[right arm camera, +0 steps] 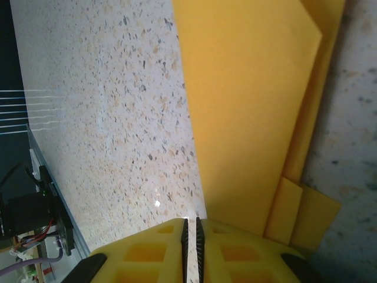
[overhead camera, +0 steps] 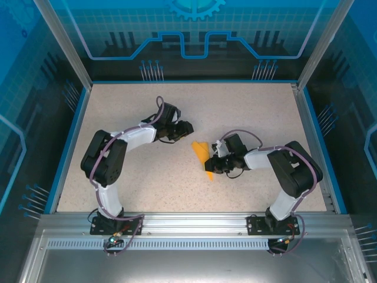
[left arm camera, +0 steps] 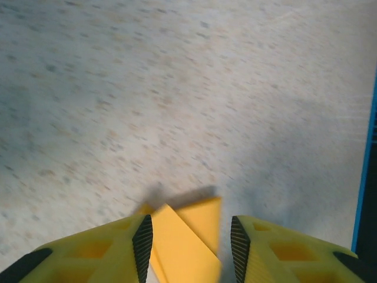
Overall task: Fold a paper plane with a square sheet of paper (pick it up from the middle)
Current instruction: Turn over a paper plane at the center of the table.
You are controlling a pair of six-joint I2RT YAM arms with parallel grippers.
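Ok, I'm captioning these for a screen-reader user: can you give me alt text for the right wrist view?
Folded orange-yellow paper, with layered flaps at its lower right, extends up over a speckled table from the right gripper, whose yellow fingers are almost closed at the paper's near edge. Whether they pinch it is unclear.

Black-and-white arms [overhead camera: 109, 159] trail lilac cables [overhead camera: 238, 132], and the yellow fingers [left arm camera: 88, 253] bear ribbed black pads [left arm camera: 142, 244].
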